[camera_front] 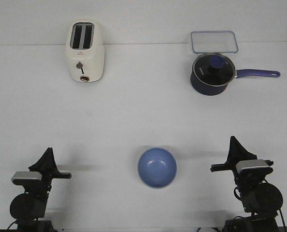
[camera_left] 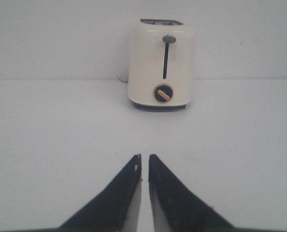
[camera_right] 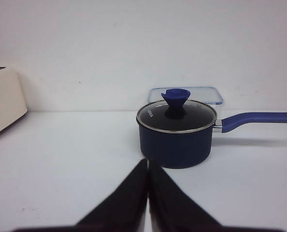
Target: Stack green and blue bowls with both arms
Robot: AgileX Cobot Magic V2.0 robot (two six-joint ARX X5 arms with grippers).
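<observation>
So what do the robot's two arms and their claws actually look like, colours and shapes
Both arms are black, each with a round, drum-like black joint near its base and a light grey bar across the wrist. The left claw and right claw have matte black fingers that taper to pointed tips, with pale inner faces. Thin black cables trail by the bases. No markings are legible.

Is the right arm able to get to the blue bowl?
Probably yes. The blue bowl sits in the open on the table, between the two arms, and nothing stands between it and the right gripper. That gripper is shut now, so it would have to open first.
</observation>
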